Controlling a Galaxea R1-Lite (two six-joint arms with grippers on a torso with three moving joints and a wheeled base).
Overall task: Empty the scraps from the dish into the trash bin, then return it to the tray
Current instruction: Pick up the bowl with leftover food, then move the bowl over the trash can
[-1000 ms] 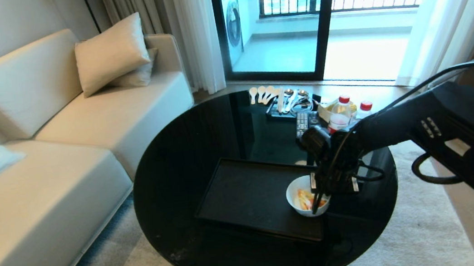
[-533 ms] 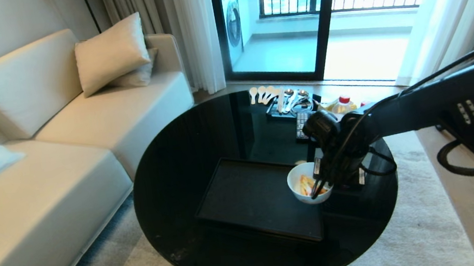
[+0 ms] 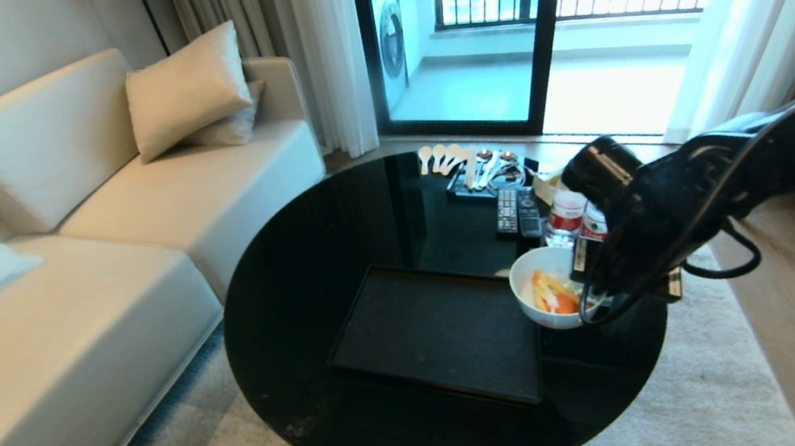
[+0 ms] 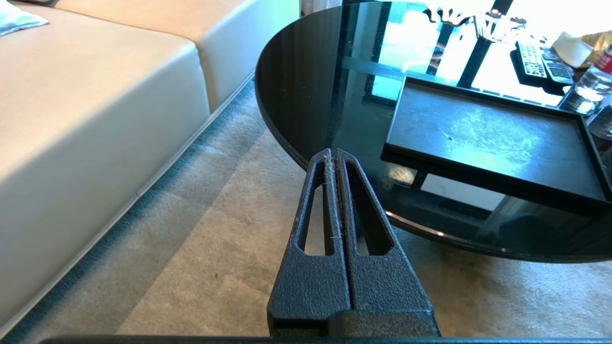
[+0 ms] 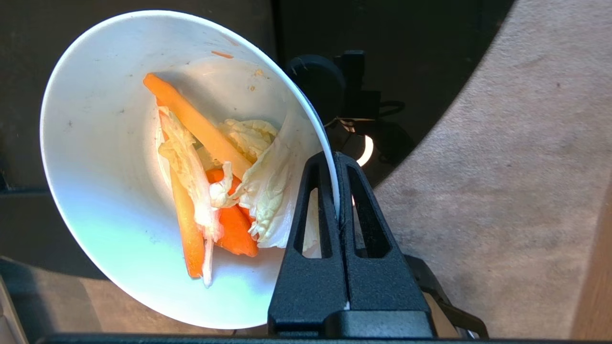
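One small white dish (image 5: 110, 181) holds orange and pale yellow scraps (image 5: 215, 191), tilted above the tabletop (image 3: 311, 265). The right gripper (image 5: 334, 157) pinches its rim; the left gripper (image 4: 333, 155) is closed, empty.

The right claw (image 3: 586, 299), clamped on the small white round bowl (image 3: 546, 288) of orange and pale scraps (image 3: 551, 295), now holds it raised off the matte black rectangular tray (image 3: 443, 332), beyond its right edge.
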